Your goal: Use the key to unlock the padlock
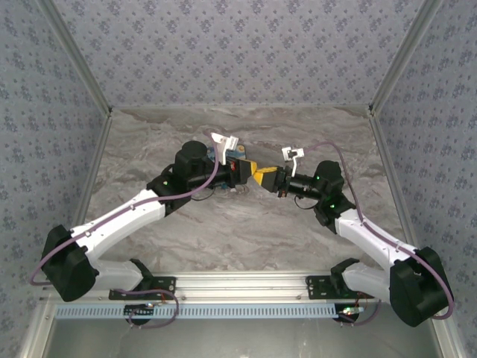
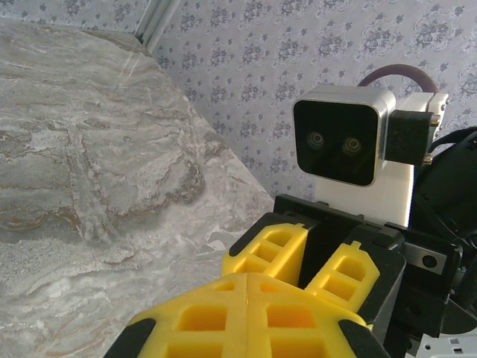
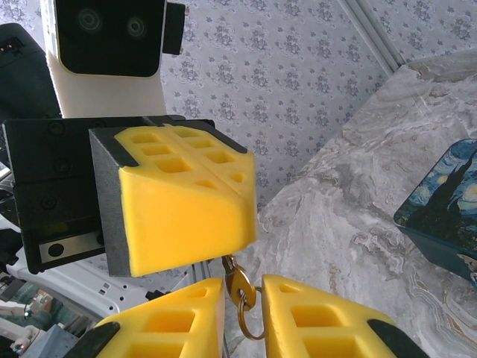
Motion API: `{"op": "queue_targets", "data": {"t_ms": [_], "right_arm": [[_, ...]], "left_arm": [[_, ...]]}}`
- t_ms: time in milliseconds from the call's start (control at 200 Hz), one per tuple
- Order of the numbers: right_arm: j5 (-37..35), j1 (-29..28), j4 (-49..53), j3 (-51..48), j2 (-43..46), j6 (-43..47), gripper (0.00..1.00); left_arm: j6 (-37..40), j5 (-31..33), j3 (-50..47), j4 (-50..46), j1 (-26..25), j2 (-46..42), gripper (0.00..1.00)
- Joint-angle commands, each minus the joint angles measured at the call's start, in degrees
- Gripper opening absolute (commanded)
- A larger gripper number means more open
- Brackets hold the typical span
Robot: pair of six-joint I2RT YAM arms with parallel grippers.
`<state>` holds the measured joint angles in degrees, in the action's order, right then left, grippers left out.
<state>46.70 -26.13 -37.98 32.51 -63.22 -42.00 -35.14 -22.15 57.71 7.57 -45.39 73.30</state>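
Observation:
Over the middle of the table my two grippers meet tip to tip. My left gripper (image 1: 251,170) (image 2: 248,277) (image 3: 243,205) is shut, and a small brass-coloured key (image 3: 239,280) with a wire ring hangs from under its tips, shaft end pinched. My right gripper (image 1: 267,178) (image 3: 244,292) (image 2: 302,268) is open, one yellow finger on each side of the key's head, the left finger (image 3: 186,317) touching it. The blue-and-yellow Starry Night box (image 3: 447,205) (image 1: 239,157) sits on the table just beyond the grippers. The padlock is hidden.
The marble-patterned table (image 1: 223,224) is walled on three sides by patterned panels (image 1: 238,52). Both arm bases stand on the metal rail (image 1: 238,287) at the near edge. Purple cables loop off each arm.

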Motion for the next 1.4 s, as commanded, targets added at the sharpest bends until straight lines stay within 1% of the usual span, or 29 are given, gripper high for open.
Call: {"op": "queue_targets", "data": {"t_ms": [0,310,360,405,460,565,635,715,734,919,1034,1104,1274,1394], "right_arm": [[-0.47,0.31,-1.58,1.61,0.29,-0.54,0.18],[-0.71,0.30,-0.47,1.37,0.39,-0.27,0.04],[-0.82,0.36,0.00,1.40,0.53,-0.05,0.02],[-0.94,0.38,0.64,1.49,0.72,0.39,0.01],[-1.16,0.38,1.99,1.57,1.06,1.16,0.01],[-2.06,0.46,5.76,1.65,2.16,3.25,0.00],[-2.95,0.64,8.88,1.77,3.07,4.87,0.00],[-4.27,0.94,13.01,1.85,4.18,5.44,0.00],[-4.70,0.99,14.11,1.85,4.50,7.82,0.00],[-10.23,1.48,27.20,2.75,6.32,13.48,0.00],[-13.04,1.53,32.10,2.68,6.44,15.48,0.00],[-13.97,1.53,33.42,2.33,6.35,15.93,0.00],[-14.76,1.52,33.58,1.02,5.79,16.07,0.00],[-14.81,1.48,33.67,0.69,4.88,16.15,0.00]], "left_arm": [[0.27,-1.49,0.50,1.83,0.24,0.17,0.00],[0.09,0.00,0.59,1.68,0.27,0.00,0.00],[0.07,0.36,0.68,1.42,0.21,-0.19,0.05],[0.24,0.81,0.88,0.73,0.26,-0.32,0.15],[0.71,1.44,1.07,-0.14,0.43,-0.65,0.22],[1.59,3.29,1.35,-2.78,1.03,-1.77,0.34],[1.90,4.86,1.35,-5.11,1.98,-2.82,0.46],[2.13,6.75,1.26,-8.50,3.78,-3.85,0.53],[2.26,7.20,1.26,-9.45,4.28,-4.01,0.55],[3.77,10.62,0.47,-16.22,8.98,-4.96,0.71],[6.06,14.32,0.21,-21.02,11.01,-4.25,0.77],[7.46,15.71,-0.47,-22.53,11.58,-3.79,0.78],[9.36,16.57,-4.53,-20.34,11.91,-2.67,0.84],[10.67,17.72,-5.09,-19.68,12.25,0.43,0.87]]}}
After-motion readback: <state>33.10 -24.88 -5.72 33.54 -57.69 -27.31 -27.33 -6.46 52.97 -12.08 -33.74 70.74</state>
